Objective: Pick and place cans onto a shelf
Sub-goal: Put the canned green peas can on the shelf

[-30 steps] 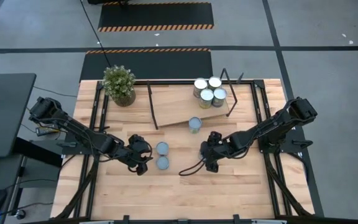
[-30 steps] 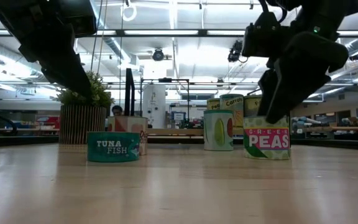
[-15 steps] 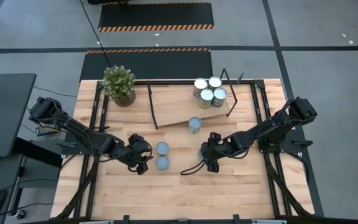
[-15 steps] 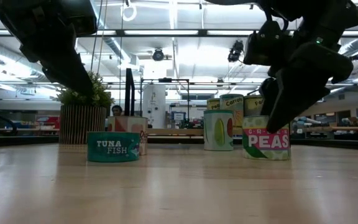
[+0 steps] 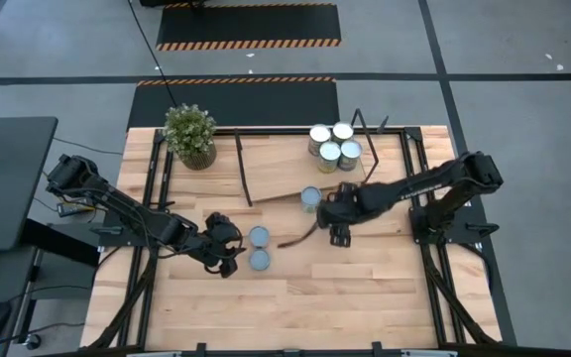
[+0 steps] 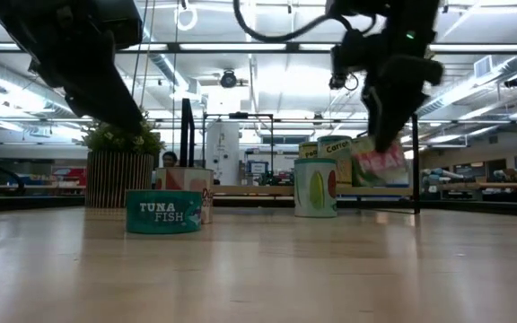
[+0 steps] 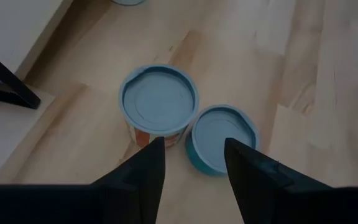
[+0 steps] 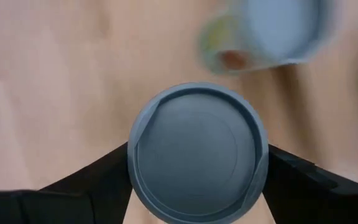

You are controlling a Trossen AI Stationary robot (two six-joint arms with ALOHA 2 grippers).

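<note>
My right gripper point(image 5: 331, 210) is shut on a green peas can point(image 6: 381, 163), held in the air near the shelf's front edge. Its grey top shows in the right wrist view point(image 8: 197, 152). The shelf point(image 5: 278, 164), a light board in a black wire frame, carries several cans point(image 5: 331, 144) at its far right. A can point(image 5: 310, 198) with green and red produce on its label stands on the table before it. My left gripper point(image 7: 191, 168) is open and hovers just short of a tuna can point(image 7: 221, 134) and a taller can point(image 7: 159, 101), which stand touching on the table. My right gripper pinches the peas can by its round side wall, just below the top rim point(image 8: 135, 155), one finger on each side. The fingers come from above. The can point(image 6: 381, 163) is lifted clear of the table and hangs tilted below the fingers.
A potted plant point(image 5: 189, 134) stands at the table's far left corner. The shelf's black wire legs point(image 5: 243, 169) rise beside the board. Bare tabletop point(image 5: 305, 297) lies along the near side.
My right gripper has lifted the peas can off the table and carried it up and toward the far edge, close to the can with green and red produce on its label and the shelf. The can, upright on the table before, now hangs tilted in the air.
</note>
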